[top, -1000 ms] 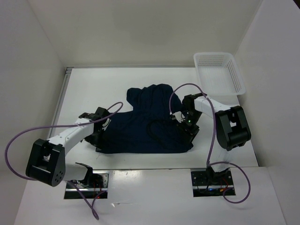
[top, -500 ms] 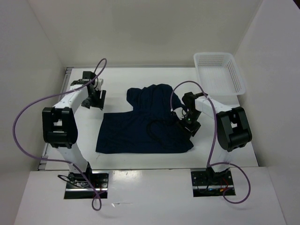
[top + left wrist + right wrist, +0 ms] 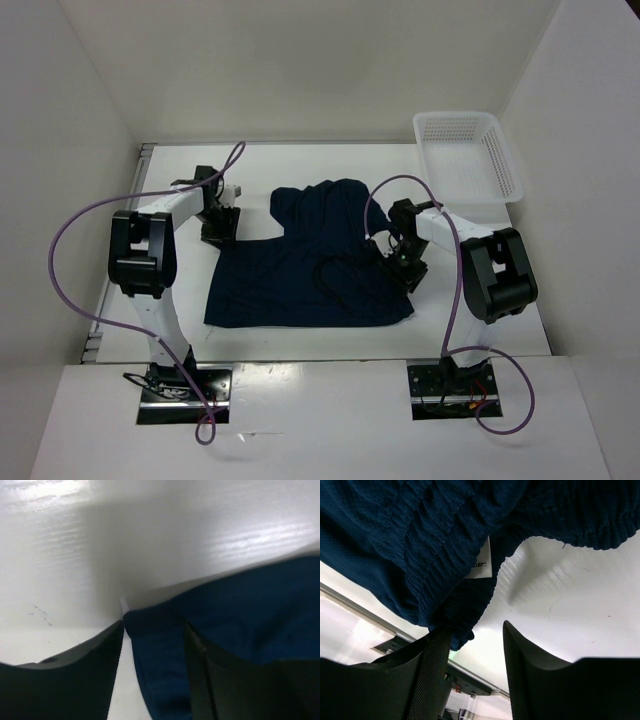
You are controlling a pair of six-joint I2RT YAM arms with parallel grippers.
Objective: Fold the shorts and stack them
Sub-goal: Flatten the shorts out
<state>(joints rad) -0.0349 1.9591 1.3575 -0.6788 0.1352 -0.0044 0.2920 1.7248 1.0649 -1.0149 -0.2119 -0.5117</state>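
The dark navy shorts (image 3: 310,265) lie spread in the middle of the white table, with a bunched part toward the back. My left gripper (image 3: 220,222) is at their back-left corner. In the left wrist view that corner (image 3: 160,645) lies between the fingers (image 3: 75,675), with a white gap on the left side; the left gripper (image 3: 154,627) is open. My right gripper (image 3: 405,265) is at the shorts' right edge. In the right wrist view the ribbed waistband (image 3: 455,605) drapes onto the left finger (image 3: 427,675), and bare table shows in the gap of the right gripper (image 3: 476,628).
A white mesh basket (image 3: 468,155) stands at the back right corner. White walls close in the table on three sides. Purple cables (image 3: 70,250) loop from both arms. A white label (image 3: 481,562) is sewn inside the waistband.
The left arm left the shorts' near-left edge, swung to the far left, and came to the back-left corner with its jaws narrowing. The right gripper shifted slightly and stayed about as open.
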